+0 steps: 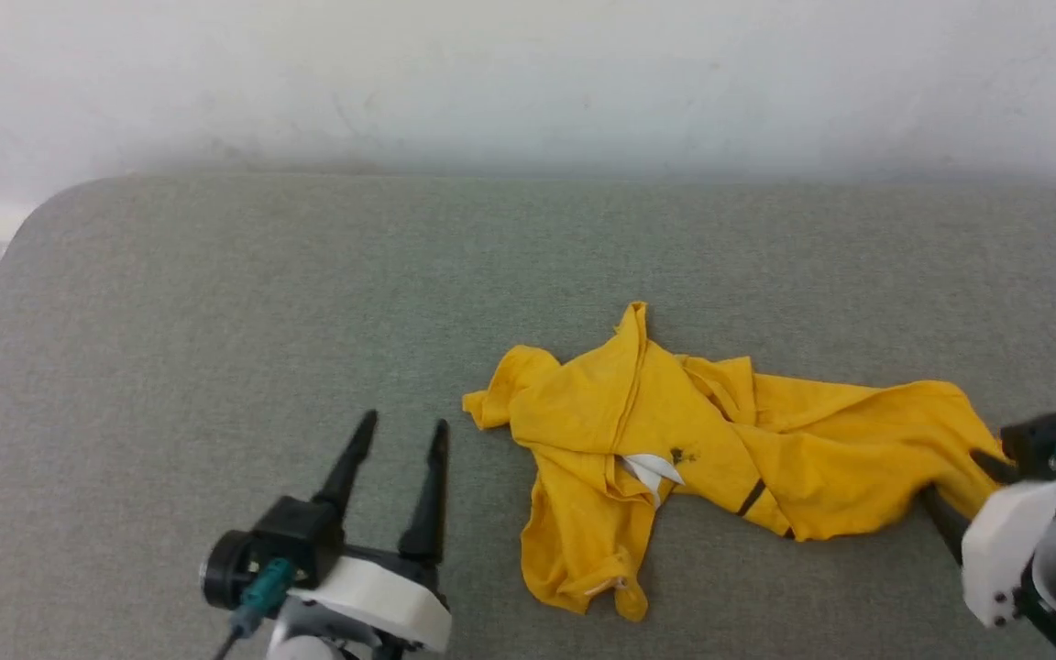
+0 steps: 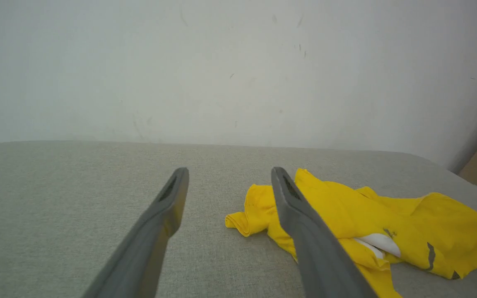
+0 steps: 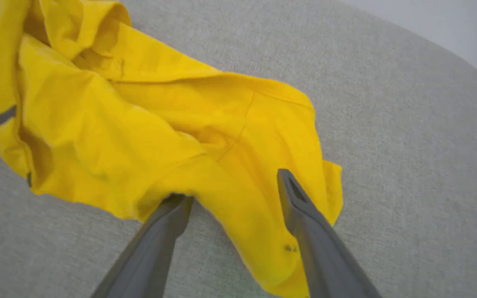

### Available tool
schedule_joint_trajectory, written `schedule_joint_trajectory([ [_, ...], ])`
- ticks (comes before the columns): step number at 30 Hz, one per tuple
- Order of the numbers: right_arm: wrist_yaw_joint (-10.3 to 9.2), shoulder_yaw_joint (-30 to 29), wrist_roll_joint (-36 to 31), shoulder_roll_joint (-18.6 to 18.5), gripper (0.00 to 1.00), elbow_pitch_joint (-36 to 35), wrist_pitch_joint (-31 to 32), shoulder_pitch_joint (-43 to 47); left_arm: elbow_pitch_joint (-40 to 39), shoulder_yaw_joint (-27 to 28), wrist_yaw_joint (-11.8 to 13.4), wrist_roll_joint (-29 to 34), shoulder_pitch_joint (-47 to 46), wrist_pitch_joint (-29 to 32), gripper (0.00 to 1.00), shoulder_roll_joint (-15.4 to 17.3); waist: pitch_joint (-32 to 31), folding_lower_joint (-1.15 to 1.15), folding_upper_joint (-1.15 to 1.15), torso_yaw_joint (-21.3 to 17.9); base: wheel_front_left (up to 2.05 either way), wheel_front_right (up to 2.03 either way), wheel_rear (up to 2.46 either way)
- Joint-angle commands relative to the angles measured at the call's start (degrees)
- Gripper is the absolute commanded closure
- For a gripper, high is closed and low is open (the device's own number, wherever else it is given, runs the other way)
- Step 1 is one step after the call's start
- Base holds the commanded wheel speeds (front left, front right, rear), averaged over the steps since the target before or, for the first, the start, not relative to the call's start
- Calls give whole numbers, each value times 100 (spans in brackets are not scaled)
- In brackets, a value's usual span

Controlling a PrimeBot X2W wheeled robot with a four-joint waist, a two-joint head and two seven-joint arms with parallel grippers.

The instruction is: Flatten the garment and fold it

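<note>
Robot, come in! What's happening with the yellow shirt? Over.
Left claw open, clear of the shirt. Right claw open, fingers astride its edge. Shirt crumpled on grey cushion, not yet flat. Nothing in the way.

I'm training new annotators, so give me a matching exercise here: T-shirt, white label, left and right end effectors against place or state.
1 T-shirt
2 white label
3 left end effector
4 right end effector

A open, fingers astride shirt edge
B crumpled, not folded
C open over bare grey cushion
D near the shirt's middle

Pairs: 1-B, 2-D, 3-C, 4-A
</note>
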Motion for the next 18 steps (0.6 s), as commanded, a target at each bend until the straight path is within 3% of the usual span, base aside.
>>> schedule_joint_trajectory([
  [1,-12,-129,87,111,0,-195,-101,2,98,-104,-60,35,-44,-27,0,-13,6,0,0,-101,0,0,0],
  [5,-12,-598,47,414,0,-961,-281,220,362,-485,-156,4,-190,328,0,-14,50,0,0,-247,0,0,0],
  [10,-12,-1259,-278,983,0,-1859,-139,648,503,-963,-208,-57,-582,1423,0,-15,195,0,0,-448,0,0,0],
  [18,-12,-1619,-618,1588,0,-2562,211,971,734,-1326,-14,112,-1397,2502,0,7,507,0,0,-849,0,0,0],
])
